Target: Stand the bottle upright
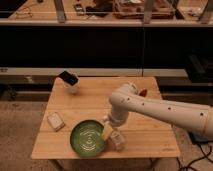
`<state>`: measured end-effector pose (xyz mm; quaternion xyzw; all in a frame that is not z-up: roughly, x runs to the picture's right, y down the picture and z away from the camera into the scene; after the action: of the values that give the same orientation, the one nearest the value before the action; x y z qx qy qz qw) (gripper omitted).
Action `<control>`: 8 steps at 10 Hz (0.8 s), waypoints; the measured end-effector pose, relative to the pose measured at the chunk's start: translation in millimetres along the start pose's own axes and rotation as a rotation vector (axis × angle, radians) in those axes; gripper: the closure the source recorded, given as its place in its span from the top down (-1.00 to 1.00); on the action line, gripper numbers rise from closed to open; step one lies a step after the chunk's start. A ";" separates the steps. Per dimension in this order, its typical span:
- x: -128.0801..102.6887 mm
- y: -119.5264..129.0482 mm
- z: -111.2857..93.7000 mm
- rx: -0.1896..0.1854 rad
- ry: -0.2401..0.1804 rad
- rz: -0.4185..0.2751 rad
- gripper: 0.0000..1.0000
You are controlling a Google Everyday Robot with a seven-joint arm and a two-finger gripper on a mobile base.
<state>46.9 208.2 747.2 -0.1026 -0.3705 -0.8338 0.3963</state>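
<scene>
Gripper low over near part of table, at right rim of green plate. Bottle just right of plate, beside gripper. Claw opening and hold: cannot tell.

No text legible, even on bottle beside gripper

A light wooden table carried a round green plate at its front edge. A flat whitish rectangular block lay left of the plate, apart from it. A white cup with a black top sat tilted near the rear left corner.
</scene>
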 end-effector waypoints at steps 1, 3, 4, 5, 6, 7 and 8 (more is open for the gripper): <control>-2.5 1.4 3.6 -0.019 -0.009 -0.016 0.60; -9.0 1.2 11.0 -0.035 -0.028 -0.033 0.60; -14.5 0.0 16.7 -0.037 -0.040 -0.037 0.60; -16.4 -1.7 20.3 -0.038 -0.047 -0.042 0.60; -16.3 -3.0 22.2 -0.039 -0.049 -0.046 0.60; -15.4 -4.2 24.4 -0.045 -0.052 -0.055 0.60; -15.1 -4.0 26.5 -0.052 -0.056 -0.062 0.60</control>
<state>50.8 237.2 756.8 -0.1248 -0.3624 -0.8519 0.3569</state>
